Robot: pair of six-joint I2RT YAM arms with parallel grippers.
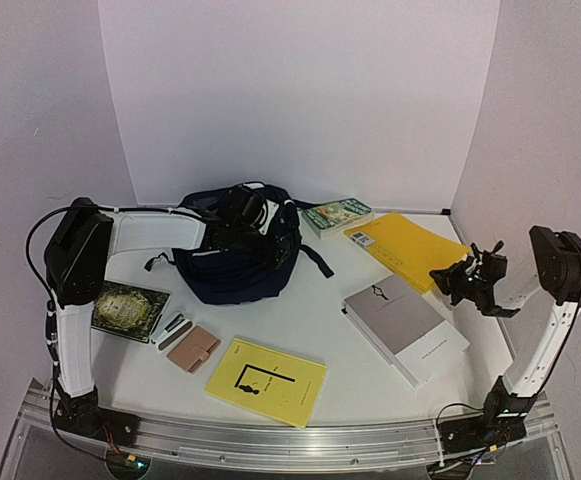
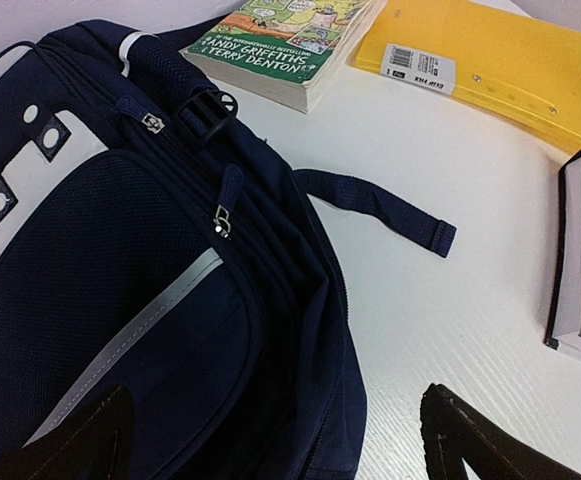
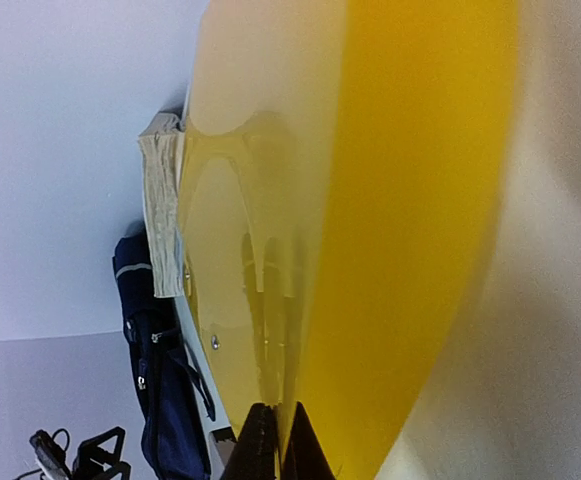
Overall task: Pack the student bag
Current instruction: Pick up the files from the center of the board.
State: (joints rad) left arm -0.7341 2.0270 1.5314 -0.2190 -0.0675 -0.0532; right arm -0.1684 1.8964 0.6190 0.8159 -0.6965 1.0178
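The student bag [image 1: 235, 262], dark navy with pale piping, lies at the back middle of the table; its zip pulls and front pocket fill the left wrist view [image 2: 150, 300]. My left gripper [image 1: 242, 212] hovers open over the bag's top, its fingers [image 2: 460, 435] spread wide with nothing between them. A yellow folder [image 1: 405, 248] lies at the back right. My right gripper [image 1: 450, 277] is shut on that folder's near right edge, and the right wrist view shows the two fingertips [image 3: 258, 445] pinching the thin yellow cover [image 3: 390, 200].
A green paperback [image 1: 336, 216] lies beside the bag and the folder. A grey and white book [image 1: 402, 325] is front right, a yellow booklet [image 1: 266, 380] front centre. A dark green book [image 1: 130, 308], a grey case [image 1: 172, 328] and a pink wallet [image 1: 192, 349] sit front left.
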